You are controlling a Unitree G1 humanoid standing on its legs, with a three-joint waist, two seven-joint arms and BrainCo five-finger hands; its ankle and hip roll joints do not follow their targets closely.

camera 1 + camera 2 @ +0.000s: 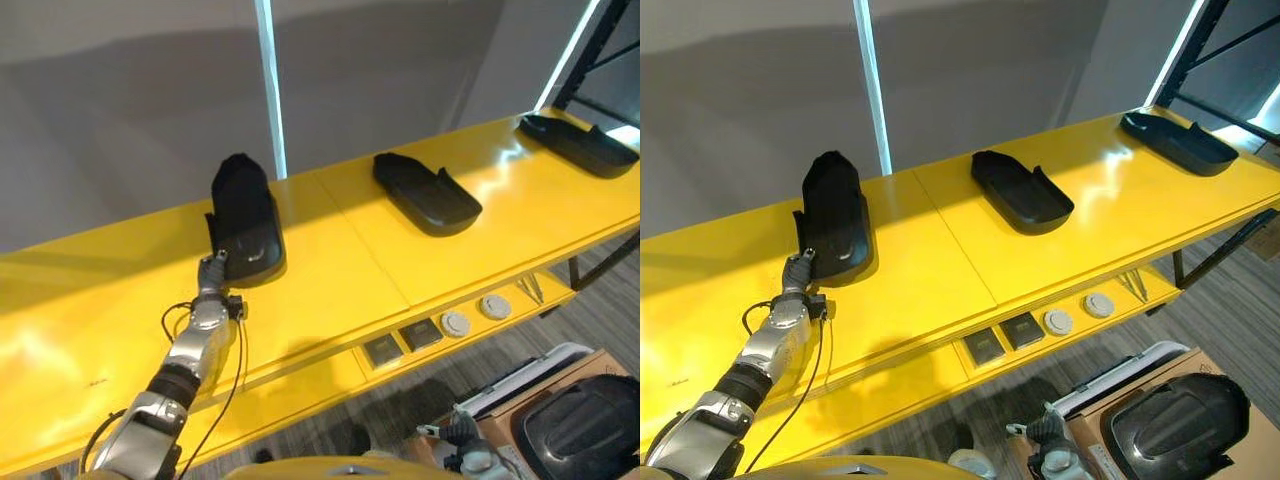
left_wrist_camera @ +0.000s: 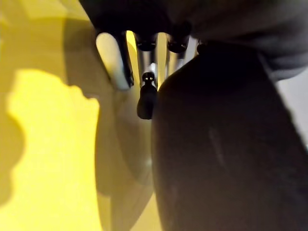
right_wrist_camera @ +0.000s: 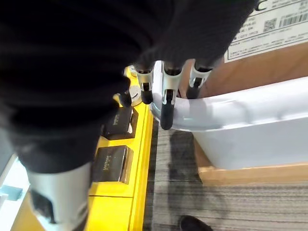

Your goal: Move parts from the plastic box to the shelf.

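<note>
you are at the placing step: the left hand (image 1: pixel 212 268) rests at the near end of a black part (image 1: pixel 243 222) lying on the yellow shelf (image 1: pixel 340 260), left of centre, its fingers (image 2: pixel 147 98) still closed on the part. two more parts (image 1: pixel 425 192) lie further right. next, open this hand, draw it back and let the right hand (image 3: pixel 166 96), fingers straight at the plastic box rim (image 3: pixel 231 120), reach the part in the box (image 1: pixel 1180 425) at the lower right.

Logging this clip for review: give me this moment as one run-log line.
left hand: at near end of black part on yellow shelf | right hand: fingers open by white plastic box | shelf: three black parts
</note>
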